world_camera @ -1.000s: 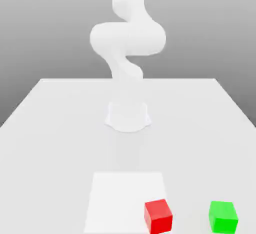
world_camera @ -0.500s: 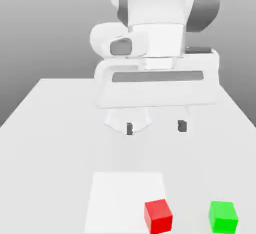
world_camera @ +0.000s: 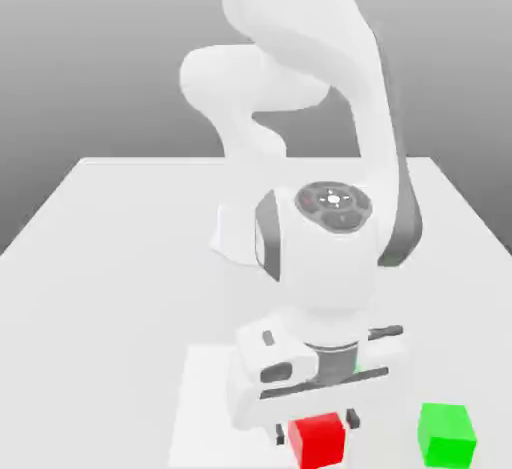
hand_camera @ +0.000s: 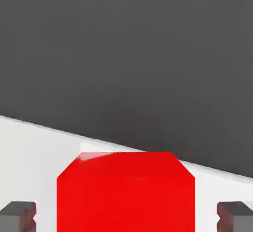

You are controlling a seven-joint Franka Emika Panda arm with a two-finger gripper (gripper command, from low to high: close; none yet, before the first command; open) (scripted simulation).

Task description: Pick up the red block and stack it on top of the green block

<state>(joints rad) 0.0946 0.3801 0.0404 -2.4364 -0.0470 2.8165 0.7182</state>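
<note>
The red block [world_camera: 318, 441] sits on the white table near the front edge, and in the hand view the red block [hand_camera: 126, 191] lies close up between my fingers. My gripper [world_camera: 317, 427] is lowered over it and open. One dark fingertip [hand_camera: 19, 216] and the other [hand_camera: 236, 216] stand on either side of the block, each with a gap to its face. The green block [world_camera: 446, 433] rests on the table apart from it, toward the exterior view's right.
A lighter square patch [world_camera: 215, 397] marks the table [world_camera: 100, 257] under and beside the red block. The arm's base [world_camera: 240, 232] stands at the table's middle. The table's front edge runs just past both blocks.
The hand has come down from high above the table to the red block, and its fingers now straddle the block. Neither block has moved.
</note>
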